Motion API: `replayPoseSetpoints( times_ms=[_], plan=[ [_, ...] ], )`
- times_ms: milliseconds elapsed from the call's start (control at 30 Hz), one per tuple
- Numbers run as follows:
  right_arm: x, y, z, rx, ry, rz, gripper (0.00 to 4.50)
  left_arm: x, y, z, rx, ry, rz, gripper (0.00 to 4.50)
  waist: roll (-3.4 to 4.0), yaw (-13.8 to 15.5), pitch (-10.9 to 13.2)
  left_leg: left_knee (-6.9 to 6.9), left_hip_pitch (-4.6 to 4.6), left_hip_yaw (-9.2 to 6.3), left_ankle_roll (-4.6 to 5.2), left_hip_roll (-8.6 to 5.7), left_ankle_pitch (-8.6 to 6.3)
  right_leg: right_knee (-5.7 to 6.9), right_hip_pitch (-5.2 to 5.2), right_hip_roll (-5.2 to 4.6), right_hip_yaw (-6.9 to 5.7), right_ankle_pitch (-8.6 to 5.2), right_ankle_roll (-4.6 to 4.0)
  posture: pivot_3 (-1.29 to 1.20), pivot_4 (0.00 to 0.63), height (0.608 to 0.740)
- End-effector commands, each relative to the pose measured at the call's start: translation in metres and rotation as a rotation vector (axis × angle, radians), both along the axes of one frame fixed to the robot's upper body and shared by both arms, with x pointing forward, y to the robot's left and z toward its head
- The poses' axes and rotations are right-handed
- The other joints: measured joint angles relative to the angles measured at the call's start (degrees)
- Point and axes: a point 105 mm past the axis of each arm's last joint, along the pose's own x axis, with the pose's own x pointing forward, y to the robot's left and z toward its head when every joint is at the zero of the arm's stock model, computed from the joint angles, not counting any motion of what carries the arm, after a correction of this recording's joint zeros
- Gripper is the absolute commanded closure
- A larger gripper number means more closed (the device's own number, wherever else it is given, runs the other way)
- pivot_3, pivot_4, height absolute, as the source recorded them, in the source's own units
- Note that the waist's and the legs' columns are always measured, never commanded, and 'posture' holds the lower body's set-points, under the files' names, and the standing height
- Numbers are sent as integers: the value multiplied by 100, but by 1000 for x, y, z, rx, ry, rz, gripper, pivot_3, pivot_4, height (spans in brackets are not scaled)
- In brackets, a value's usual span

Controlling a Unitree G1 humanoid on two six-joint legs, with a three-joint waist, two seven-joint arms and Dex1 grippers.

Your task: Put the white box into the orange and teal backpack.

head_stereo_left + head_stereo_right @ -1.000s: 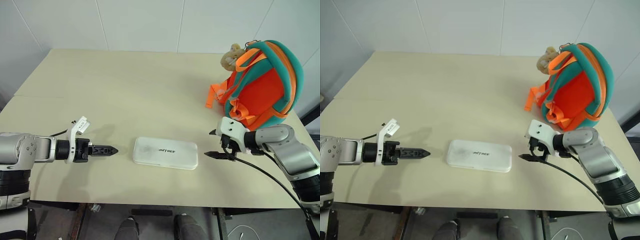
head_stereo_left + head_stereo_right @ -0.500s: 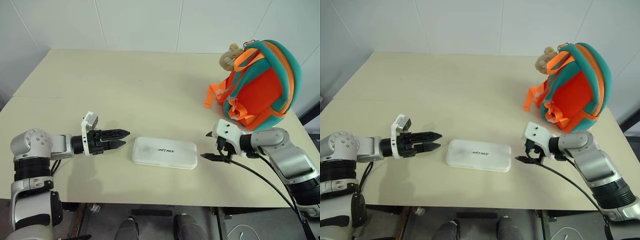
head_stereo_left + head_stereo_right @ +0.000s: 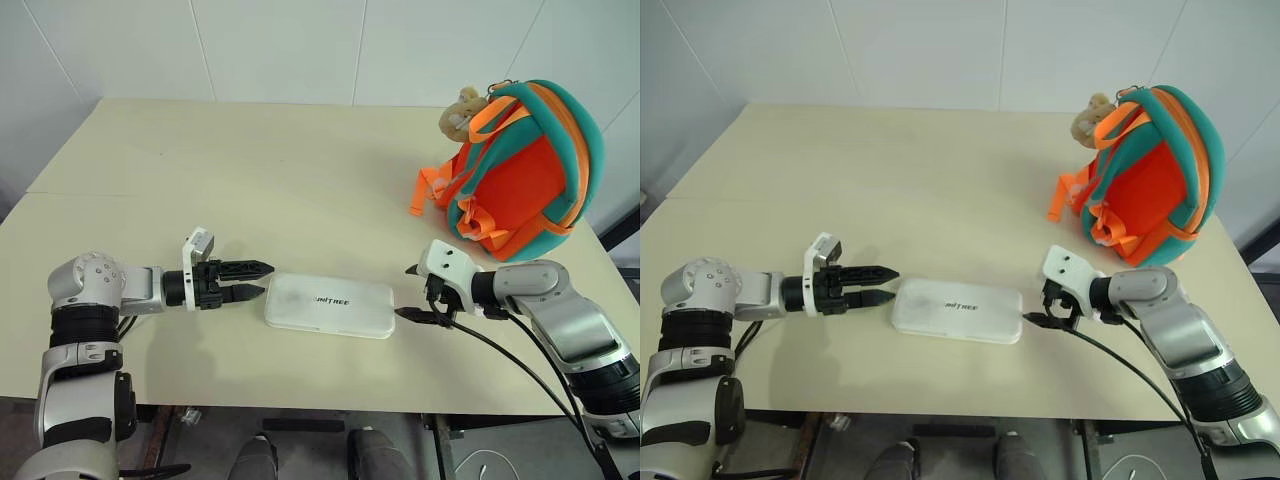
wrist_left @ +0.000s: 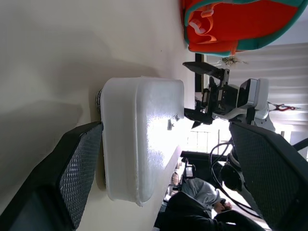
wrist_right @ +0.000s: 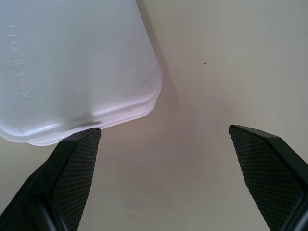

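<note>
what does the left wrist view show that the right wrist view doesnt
Left wrist view alone: the orange and teal backpack, the right gripper beyond the far end of the flat glossy white box, and a seated person in a grey hood past the table edge.

Right wrist view alone: one rounded corner of the box close up, with faint raised lettering.

Both: the box on the beige table, framed by open black fingers.

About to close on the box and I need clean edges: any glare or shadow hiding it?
Left wrist view: a bright glare patch on the flat glossy white box, and the background beyond it is blown out. Right wrist view: soft shadow beside its rounded corner, edge readable. Left eye view: even light, faint shadows on the beige table.
</note>
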Motion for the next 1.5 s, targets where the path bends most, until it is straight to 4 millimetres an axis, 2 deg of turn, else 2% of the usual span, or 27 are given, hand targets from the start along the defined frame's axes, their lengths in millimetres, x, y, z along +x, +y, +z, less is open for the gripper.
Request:
replayPoseSetpoints(
  times_ms=[33,233,433,533,733,833,1233,1333,1500],
  plan=[
    [3,9,8,9,-43,33,0,1,-9,6,-23,-11,-35,22,0,0,0,0,0,0,0,0,0,0,0,0,0,0,0,0,150,740],
    [6,16,7,18,-54,47,0,0,-19,2,-15,5,-80,22,0,5,0,1,-1,0,0,0,0,0,0,0,0,0,0,0,150,740],
    [4,18,5,20,-51,56,0,2,-22,-3,4,-3,-87,22,0,6,0,-1,-1,0,-1,0,0,-1,0,0,0,0,0,0,150,740],
    [4,16,5,17,-51,54,0,3,-21,-4,24,-24,-87,607,0,6,0,1,0,0,-1,0,1,1,0,0,0,0,0,0,150,740],
    [7,13,7,12,-58,43,0,4,-17,-7,92,-55,-92,2478,0,5,0,-2,0,0,-1,0,1,-1,0,0,0,0,0,0,150,740],
    [8,12,7,11,-61,38,0,3,-14,-9,132,-77,-105,3109,0,7,0,-1,-1,0,-1,0,1,-2,2,0,0,0,0,0,150,740],
    [13,-2,23,88,-109,-68,0,-7,-2,-27,347,-110,-184,3169,-3,5,-2,-1,2,0,-1,0,1,-3,6,0,0,0,0,0,150,740],
    [17,-9,32,146,-145,-136,0,-5,1,-23,350,-132,-181,3169,-4,6,-3,0,5,-1,-1,0,1,-2,8,0,0,0,0,0,150,740],
    [21,-29,50,258,-196,-312,0,-1,2,-6,335,-212,-156,3169,-5,4,-3,1,4,-2,-1,0,1,-1,8,0,1,0,0,0,150,740]
  ],
)
